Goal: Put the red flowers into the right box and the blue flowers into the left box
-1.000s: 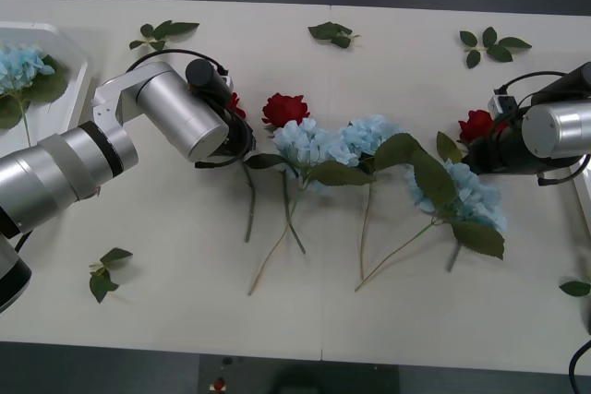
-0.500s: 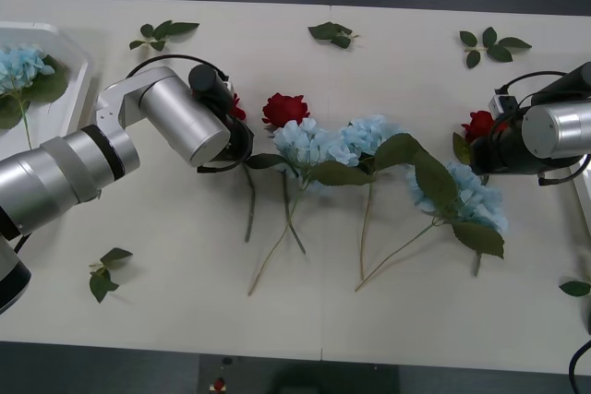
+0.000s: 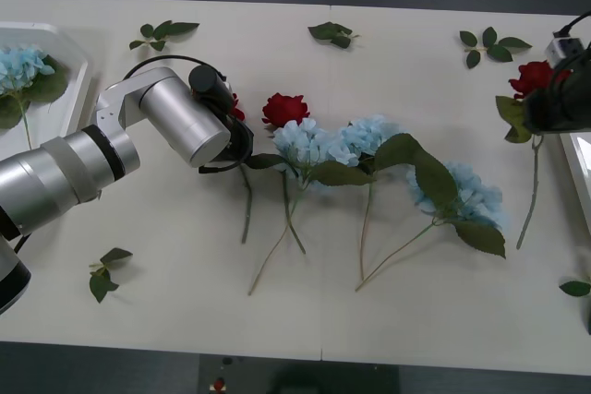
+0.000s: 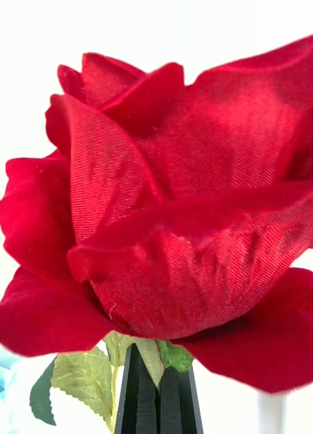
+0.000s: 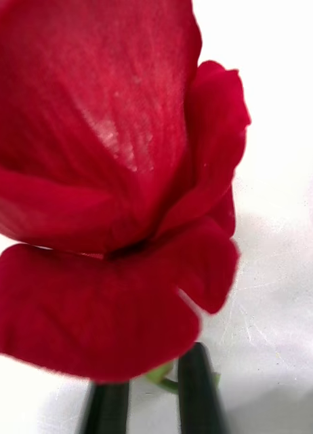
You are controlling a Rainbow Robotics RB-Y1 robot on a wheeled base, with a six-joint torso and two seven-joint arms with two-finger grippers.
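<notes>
the right gripper, with thin black fingers, sits at the right edge of the pale table and is closed on the stem of a deep-red fabric rose; its bloom sits just past the gripper, and the green stem trails down toward the near edge. in the right wrist view the two black fingers stand pinched together just under the bloom, beside a green leaf. a white rim of the right box shows just beside that gripper.

the left gripper is over the left-middle of the table, closing on the stem of a second red rose, whose stem runs toward the near edge. the left wrist view shows its black fingers either side of a green stem bit below the bloom.

a third red rose lies mid-table, touching a row of pale sky-blue fluffy flower clusters with big green leaves. one more blue cluster lies in the shallow white left box at the far left. loose green leaf sprigs lie scattered about.
</notes>
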